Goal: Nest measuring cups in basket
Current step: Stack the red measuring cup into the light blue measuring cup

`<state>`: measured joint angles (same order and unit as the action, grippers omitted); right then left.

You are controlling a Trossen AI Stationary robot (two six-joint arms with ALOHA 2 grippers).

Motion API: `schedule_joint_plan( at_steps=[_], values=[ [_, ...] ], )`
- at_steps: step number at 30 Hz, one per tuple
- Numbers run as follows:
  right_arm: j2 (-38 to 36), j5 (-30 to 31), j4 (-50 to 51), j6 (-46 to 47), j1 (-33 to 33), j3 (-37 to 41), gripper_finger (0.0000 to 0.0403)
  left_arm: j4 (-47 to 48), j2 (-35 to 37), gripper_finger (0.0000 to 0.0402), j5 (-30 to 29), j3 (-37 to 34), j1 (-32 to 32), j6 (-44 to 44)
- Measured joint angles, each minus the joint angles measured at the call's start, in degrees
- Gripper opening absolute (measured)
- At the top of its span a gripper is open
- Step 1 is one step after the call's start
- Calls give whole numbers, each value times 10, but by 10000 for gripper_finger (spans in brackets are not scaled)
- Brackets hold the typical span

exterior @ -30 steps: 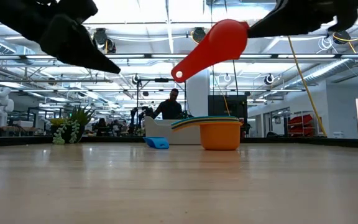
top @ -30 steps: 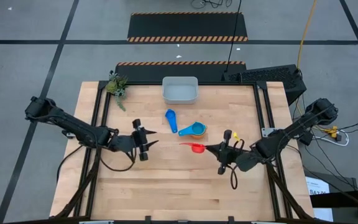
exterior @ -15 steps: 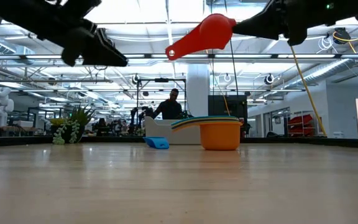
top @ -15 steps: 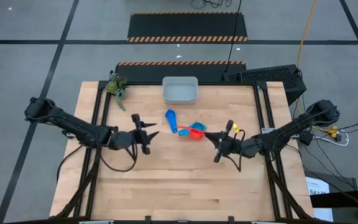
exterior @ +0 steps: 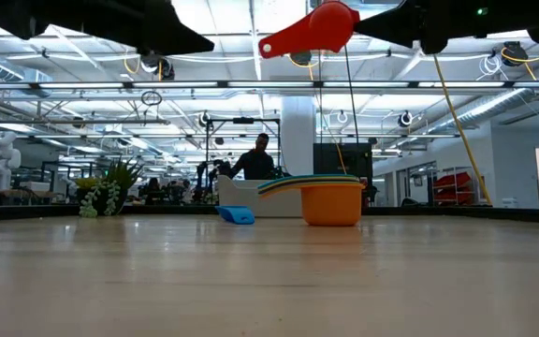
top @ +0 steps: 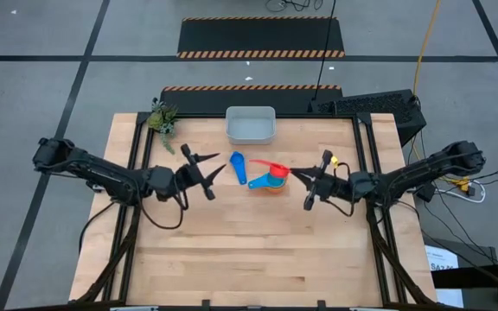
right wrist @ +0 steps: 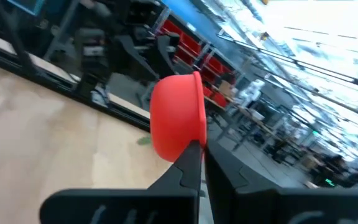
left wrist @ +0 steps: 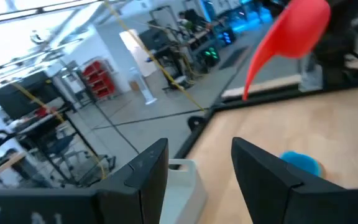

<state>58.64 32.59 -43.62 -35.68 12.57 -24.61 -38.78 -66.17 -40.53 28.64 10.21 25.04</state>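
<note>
The right pincer point(top: 305, 177) is clamping the rim of the red cup point(top: 274, 168), carrying it high above the surface, handle leading, the stacked cups point(top: 269, 182) directly beneath. The cup's handle is running out away from the right arm, toward the left pincer. The basket point(top: 250, 125) is waiting empty at the far edge, beyond the stack. A lone blue cup point(top: 238, 165) is lying just beside the stack, nearer the left pincer point(top: 207, 168), which is hovering half-spread and holding nothing.
</note>
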Motion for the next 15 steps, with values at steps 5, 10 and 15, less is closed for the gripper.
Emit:
schedule_joint_plan(
  at_steps=[5, 10, 15],
  values=[
    [-9, -73, 1, -8, -45, 6, 0, -16, 0, 180, 19, 0, -16, 0],
    [1, -138, 2, -6, -86, 7, 0, -17, 0, 187, 72, 0, -30, -22],
    [5, -151, 0, 4, -107, 7, 0, -18, -1, 235, 90, 17, -39, -36]
  ],
)
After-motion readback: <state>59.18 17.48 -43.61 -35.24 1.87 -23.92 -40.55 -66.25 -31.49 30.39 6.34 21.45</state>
